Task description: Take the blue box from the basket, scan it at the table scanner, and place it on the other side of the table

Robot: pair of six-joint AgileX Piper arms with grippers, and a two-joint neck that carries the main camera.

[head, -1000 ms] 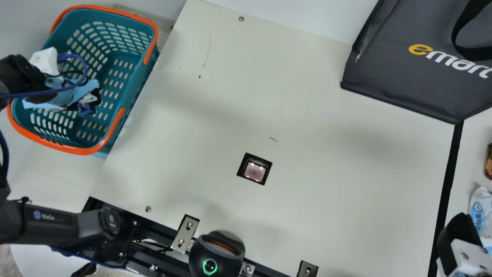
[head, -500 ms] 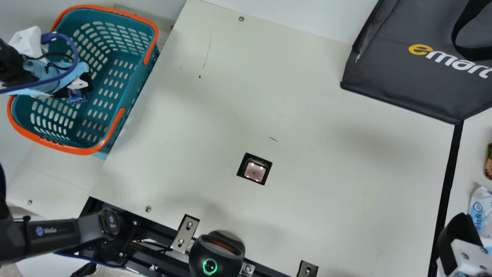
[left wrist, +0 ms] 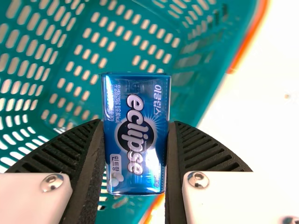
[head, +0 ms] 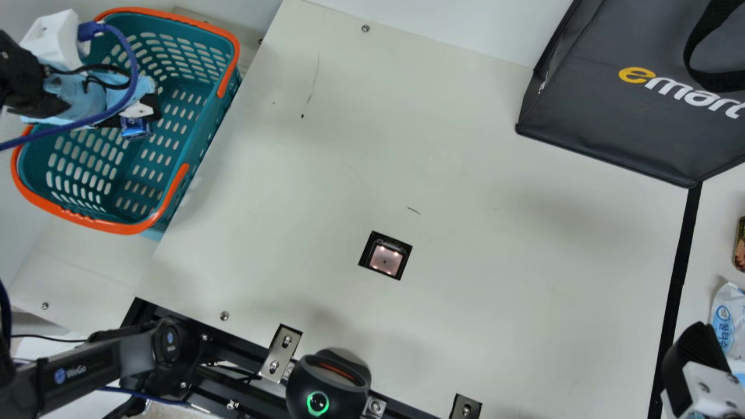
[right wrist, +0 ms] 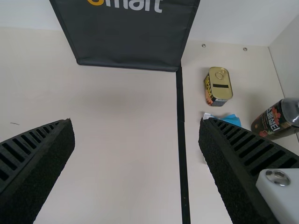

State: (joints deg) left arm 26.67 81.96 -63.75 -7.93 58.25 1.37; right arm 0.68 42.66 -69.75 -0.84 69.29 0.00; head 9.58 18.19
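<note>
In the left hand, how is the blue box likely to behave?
The blue box is probably stiff: its sides look straight where the left hand squeezes them. Likely light, being small beside the basket. Its glossy surface might slip if gripped loosely.

High, downward main view, basket [head: 215, 134] shared with close left wrist view

Blue box [left wrist: 135, 158]: glossy blue, white lettering, dark oval
Basket [head: 205, 145], far left: teal, patterned with rows of oblong holes
Basket handles [head: 93, 222]: orange
Left gripper [head: 137, 118]: black ribbed fingers
Table [head: 524, 262]: cream, thin dark marks
Table scanner [head: 385, 259]: black edge, pinkish pane, bright spots
Strip [head: 679, 279], right: black
Bag [head: 611, 128], far right: dark grey, yellow-and-white lettering
Can [right wrist: 219, 84], right: gold lid
Bottle [right wrist: 275, 119], right: dark, red flower pattern
Packet [head: 724, 326], right: white and blue
</note>
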